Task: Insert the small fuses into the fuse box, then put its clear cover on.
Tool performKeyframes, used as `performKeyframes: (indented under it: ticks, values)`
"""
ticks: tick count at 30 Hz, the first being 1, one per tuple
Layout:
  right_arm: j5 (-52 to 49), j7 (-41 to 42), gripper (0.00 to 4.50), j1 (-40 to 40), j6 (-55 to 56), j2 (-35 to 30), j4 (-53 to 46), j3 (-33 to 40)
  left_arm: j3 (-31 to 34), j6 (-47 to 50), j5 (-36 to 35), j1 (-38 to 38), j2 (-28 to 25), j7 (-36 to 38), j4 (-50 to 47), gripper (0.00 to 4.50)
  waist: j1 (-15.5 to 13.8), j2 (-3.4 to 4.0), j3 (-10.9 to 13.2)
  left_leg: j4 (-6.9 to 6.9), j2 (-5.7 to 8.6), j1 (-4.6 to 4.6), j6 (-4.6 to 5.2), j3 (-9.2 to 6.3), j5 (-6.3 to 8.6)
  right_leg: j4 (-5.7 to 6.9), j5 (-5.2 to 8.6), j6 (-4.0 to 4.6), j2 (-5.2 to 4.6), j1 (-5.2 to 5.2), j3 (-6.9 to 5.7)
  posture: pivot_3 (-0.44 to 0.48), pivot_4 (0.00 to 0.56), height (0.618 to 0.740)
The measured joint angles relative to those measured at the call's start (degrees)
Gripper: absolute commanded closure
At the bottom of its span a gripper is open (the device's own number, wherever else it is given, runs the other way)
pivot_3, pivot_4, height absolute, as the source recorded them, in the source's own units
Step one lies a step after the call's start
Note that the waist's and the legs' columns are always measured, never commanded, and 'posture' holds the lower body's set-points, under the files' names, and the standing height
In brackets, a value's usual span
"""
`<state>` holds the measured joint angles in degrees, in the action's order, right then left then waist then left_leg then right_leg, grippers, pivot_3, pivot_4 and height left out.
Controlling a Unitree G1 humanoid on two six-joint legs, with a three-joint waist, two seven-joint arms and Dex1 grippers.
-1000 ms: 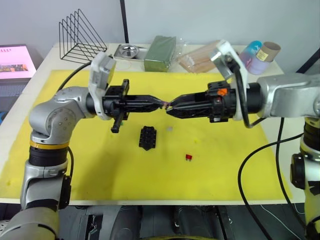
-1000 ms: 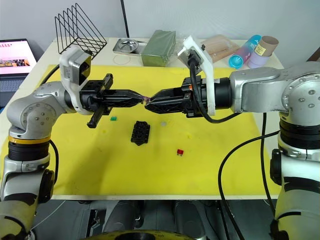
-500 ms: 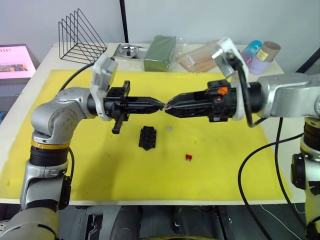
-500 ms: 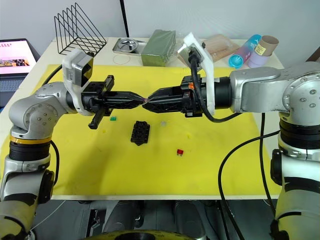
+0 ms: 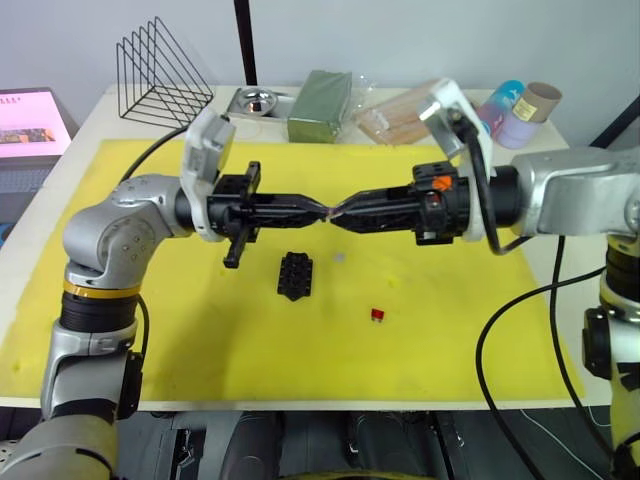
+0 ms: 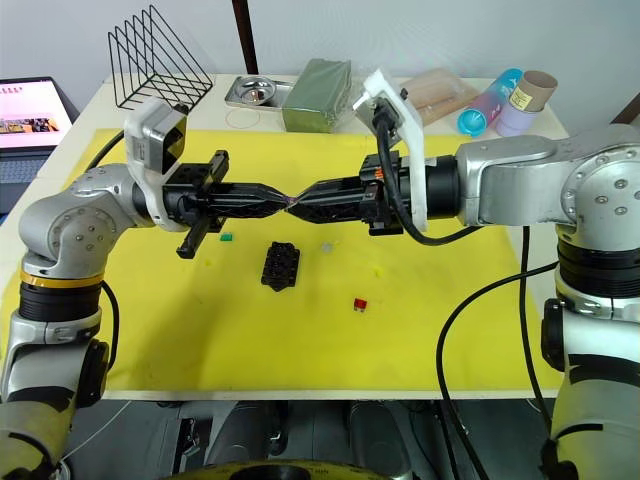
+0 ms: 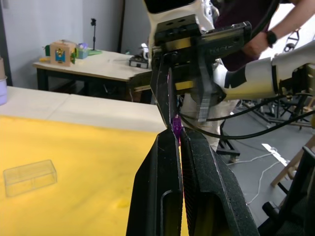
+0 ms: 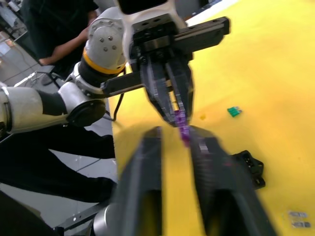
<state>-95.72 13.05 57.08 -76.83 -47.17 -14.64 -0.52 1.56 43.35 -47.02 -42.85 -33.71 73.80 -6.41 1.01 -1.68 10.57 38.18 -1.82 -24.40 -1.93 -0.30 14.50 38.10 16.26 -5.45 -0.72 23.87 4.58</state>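
Note:
Above the yellow mat (image 5: pixel 200 330) my two grippers meet tip to tip. My left gripper (image 5: pixel 321 209) is shut on a tiny purple fuse (image 7: pixel 176 129). My right gripper (image 5: pixel 339 212) faces it with its fingers (image 8: pixel 206 162) apart on either side of that fuse (image 8: pixel 183 131). Below them on the mat lies the black fuse box (image 5: pixel 295 275). A red fuse (image 5: pixel 378 314) lies to its right and a pale one (image 5: pixel 339 257) just beyond it. A green fuse (image 6: pixel 227 237) rests under my left gripper. The clear cover (image 7: pixel 29 176) lies on the mat.
Along the table's far edge stand a black wire rack (image 5: pixel 165 75), a metal tray (image 5: pixel 258 101), a large green block (image 5: pixel 322 105), a clear bag of sticks (image 5: pixel 400 110) and some cups (image 5: pixel 520 105). A laptop screen (image 5: pixel 30 120) sits far left. A person stands in the background.
My right gripper has closed a little, and the meeting point has stayed in place. The left gripper still pinches the purple fuse.

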Motion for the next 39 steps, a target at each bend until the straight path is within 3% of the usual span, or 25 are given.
performKeyframes:
  ticks: [9, 12, 17, 21, 23, 30, 39]
  values:
    - [0.94, 0.22, 4.47, -0.01, 0.01, -0.24, -0.12, -0.35, -0.39, 0.22, 0.34, -0.04, -0.05, -0.90, 0.04, 4.50, -0.01, 0.00, 0.00, 0.00, 0.00, -0.01, 0.00, 0.00, 0.00, 0.00, 0.00, 0.00, 0.00, 0.02, 0.00, 0.000, 0.150, 0.740]
    - [3.74, 1.65, 4.50, -0.14, -0.08, -0.66, -1.33, -1.00, -2.53, 2.44, 1.58, -1.15, -1.97, -1.73, 0.20, 3.76, 0.01, 0.00, 0.00, -0.01, 0.01, -0.03, 0.00, 0.00, 0.00, 0.00, 0.00, 0.00, 0.01, 0.05, 0.02, 0.000, 0.150, 0.740]
    - [15.18, 11.26, 4.50, -2.70, 2.66, -1.40, -7.23, -3.78, -5.36, 1.00, 6.54, -0.47, -6.44, -0.63, 1.90, 2.01, 0.19, 0.02, 0.01, -0.06, 0.00, -0.04, 0.00, 0.00, 0.00, 0.01, 0.00, 0.00, 0.05, 0.13, 0.04, 0.000, 0.150, 0.740]
    - [28.82, 20.85, 4.50, -6.66, 9.34, -2.48, -10.98, -10.39, -8.66, -5.50, 12.98, 2.60, -12.38, 4.93, 4.06, 0.48, 0.21, 0.05, 0.02, -0.10, 0.01, -0.06, 0.00, 0.06, 0.00, 0.03, 0.01, 0.01, 0.07, 0.26, 0.07, 0.000, 0.150, 0.740]
    - [34.90, 24.76, 4.50, -8.28, 13.19, -2.59, -11.63, -13.48, -10.30, -9.12, 15.81, 4.46, -14.55, 8.28, 5.22, 0.05, 0.13, 0.06, 0.03, -0.10, 0.00, -0.10, 0.00, 0.13, 0.00, 0.03, 0.01, 0.01, 0.06, 0.30, 0.07, 0.000, 0.150, 0.740]
    - [54.55, 30.88, 4.50, -12.41, 26.23, 6.16, -7.37, -25.54, -15.00, -20.76, 25.07, 8.02, -17.32, 14.94, 11.80, 0.05, -0.17, 0.06, 0.03, -0.05, 0.00, -0.27, 0.00, 0.24, 0.00, 0.07, 0.00, 0.03, 0.09, 0.45, 0.05, 0.000, 0.150, 0.740]
    - [63.26, 32.92, 4.50, -13.16, 29.66, 12.72, -4.53, -26.23, -14.89, -26.36, 27.93, 8.08, -13.41, 13.59, 13.61, 0.05, -0.10, 0.07, 0.04, 0.07, 0.01, -0.49, 0.00, 0.14, -0.01, 0.13, -0.02, 0.00, 0.05, 0.58, -0.01, 0.000, 0.150, 0.740]
